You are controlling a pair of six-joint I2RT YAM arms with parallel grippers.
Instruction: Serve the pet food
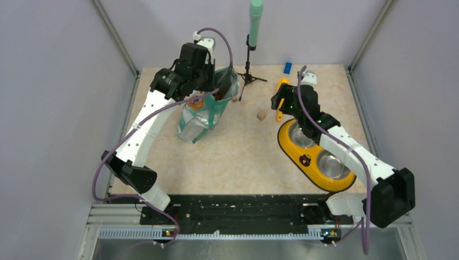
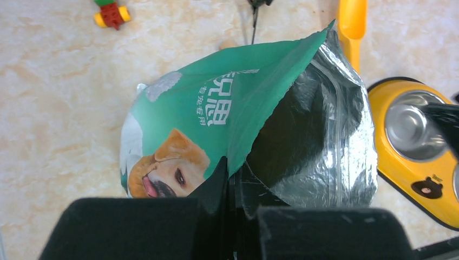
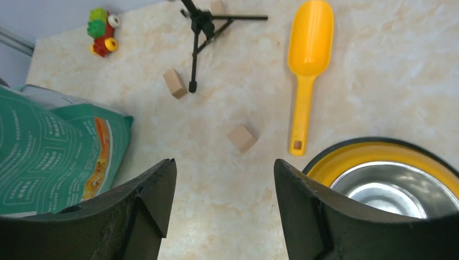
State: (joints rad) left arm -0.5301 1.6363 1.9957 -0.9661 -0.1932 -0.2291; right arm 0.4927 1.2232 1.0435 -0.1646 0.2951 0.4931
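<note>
The teal-and-white pouch (image 1: pixel 201 115) with a golden dog's face (image 2: pixel 168 168) stands at the back left, its top torn open and its silver lining (image 2: pixel 325 146) showing. My left gripper (image 2: pixel 234 181) is shut on the pouch's torn top edge (image 1: pixel 212 86). A dark brown patch (image 1: pixel 219 95) shows in the pouch mouth; I cannot make out single pellets of pet food. My right gripper (image 3: pixel 224 168) is open and empty above the table, between the pouch and the yellow feeder (image 1: pixel 295 153). Its two steel bowls (image 1: pixel 331 163) show bare metal.
A yellow scoop (image 3: pixel 308 54) lies beyond the feeder, partly hidden under the right wrist in the top view (image 1: pixel 282 85). Tan wooden cubes (image 3: pixel 241 137) (image 3: pixel 175 83) lie mid-table. A black tripod (image 1: pixel 250 76) with a green cylinder, a blue block (image 1: pixel 287 67) and a brick toy (image 3: pixel 102 30) stand at the back.
</note>
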